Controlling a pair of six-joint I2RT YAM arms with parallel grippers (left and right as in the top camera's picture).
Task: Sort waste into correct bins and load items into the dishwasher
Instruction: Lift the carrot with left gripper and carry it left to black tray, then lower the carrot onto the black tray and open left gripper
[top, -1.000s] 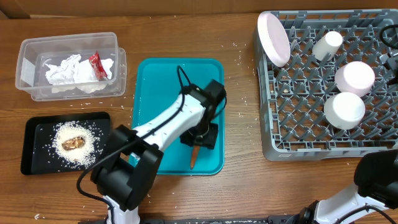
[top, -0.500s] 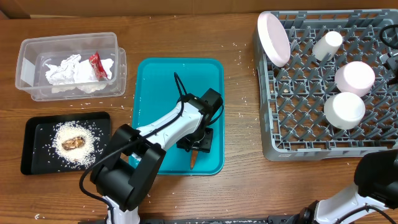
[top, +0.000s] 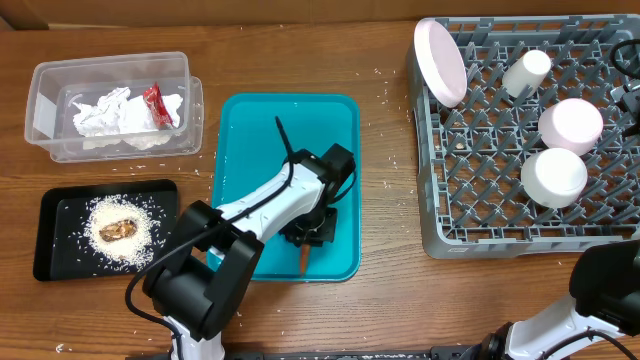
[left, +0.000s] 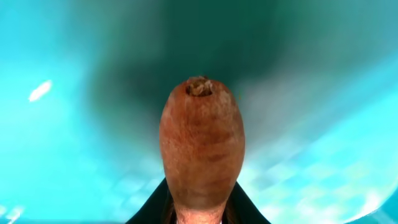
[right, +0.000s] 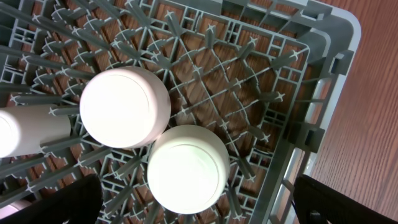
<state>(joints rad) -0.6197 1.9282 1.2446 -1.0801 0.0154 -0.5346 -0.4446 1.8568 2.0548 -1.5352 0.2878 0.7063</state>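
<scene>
overhead: left claw (top: 306, 240) has dropped lower on the teal tray (top: 240, 130), now pinching the carrot stick (left: 201, 149).

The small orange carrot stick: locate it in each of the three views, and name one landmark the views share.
Overhead: the small orange carrot stick pokes out below the left gripper, near the front edge of the large teal serving tray.
Left wrist: it fills the centre, pointing away from the camera.
Right wrist: not in view; only the grey dish rack with white bowls.
Shared landmark: the teal tray, in overhead and left wrist.
</scene>
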